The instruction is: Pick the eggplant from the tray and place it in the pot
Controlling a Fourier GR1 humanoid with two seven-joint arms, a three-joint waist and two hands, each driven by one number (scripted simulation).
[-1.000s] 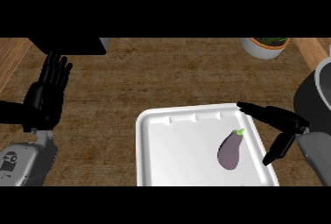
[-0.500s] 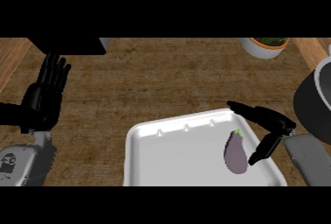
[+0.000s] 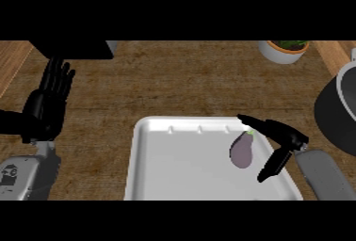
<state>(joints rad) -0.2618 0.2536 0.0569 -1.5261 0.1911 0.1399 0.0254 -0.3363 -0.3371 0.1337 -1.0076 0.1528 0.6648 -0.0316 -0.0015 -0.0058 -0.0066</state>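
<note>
Brown, coarse-grained wooden desk (image 3: 173,80), matt and streaked, with a paler plank strip along the left edge. Near the lower middle, a white, smooth rectangular tray with rounded corners and a raised rim (image 3: 149,160), small notches along its far wall. Inside it, toward the right side, a small glossy purple eggplant (image 3: 241,150), teardrop in shape, plump at the near end and narrowing to a green cap at the far end, lying flat on the tray floor just inside the right rim. Around it on the right, the black right hand (image 3: 281,136) on a grey forearm: fingers stretched over the tray's far right corner beside the green cap, thumb angled down along the eggplant's right side, spread apart and not closed on it; contact with the skin not clear. At the right edge, a large dark round pot with a pale metal rim (image 3: 341,113), only partly in view. At the top right, a white ceramic planter with green leaves (image 3: 284,51). At the top left, a flat black box-shaped object (image 3: 73,48). At the left, the black left hand (image 3: 49,101), fingers straight and pointing up, resting open, well apart from the tray.
</note>
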